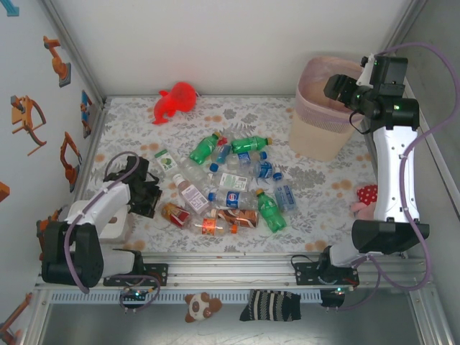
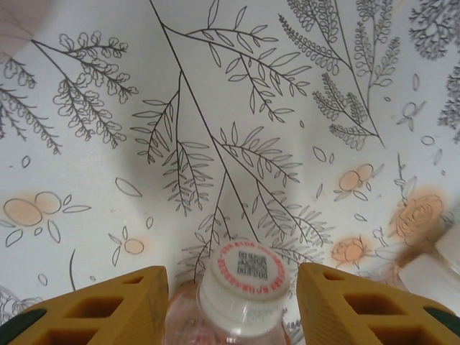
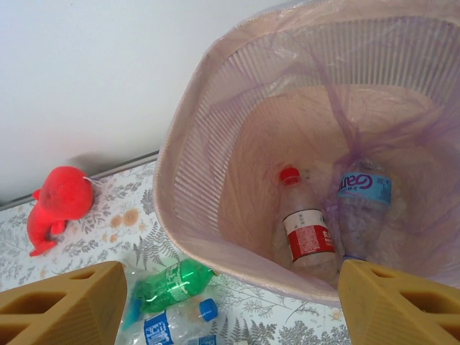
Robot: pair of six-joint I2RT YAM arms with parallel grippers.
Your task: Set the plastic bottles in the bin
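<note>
While the left tool (image 2: pixel 231 279) straddles the white-capped bottle (image 2: pixel 243 267) on the bench (image 2: pixel 108 144), I cannot tell whether it pinches yet. It should squeeze the shoulder squarely, below the cap. Spread and empty, the right tool (image 3: pixel 230 277) hangs above the bin (image 3: pixel 188 180).

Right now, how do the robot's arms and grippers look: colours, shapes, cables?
The left arm and right arm have white shells with black joints and bases; a lilac cable loops along each. Small green lights glow on the right wrist. The left gripper and right gripper have chunky mustard-yellow fingers with hollow cells.
</note>
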